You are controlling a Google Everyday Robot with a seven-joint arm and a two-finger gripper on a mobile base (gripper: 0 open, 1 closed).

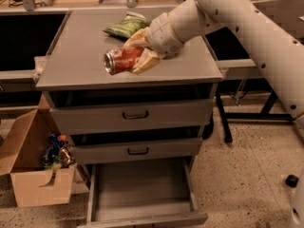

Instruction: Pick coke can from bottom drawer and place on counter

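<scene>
The coke can is red-orange with a silver end facing left. It lies on its side in my gripper, whose tan fingers are closed above and below it. The can is held over the middle of the grey counter; I cannot tell if it touches the surface. The bottom drawer is pulled open at the cabinet's foot and holds nothing that shows. My white arm reaches in from the upper right.
A green snack bag lies on the counter just behind the gripper. Two black-handled drawers are shut. An open cardboard box with small items stands on the floor at left. A table leg stands at right.
</scene>
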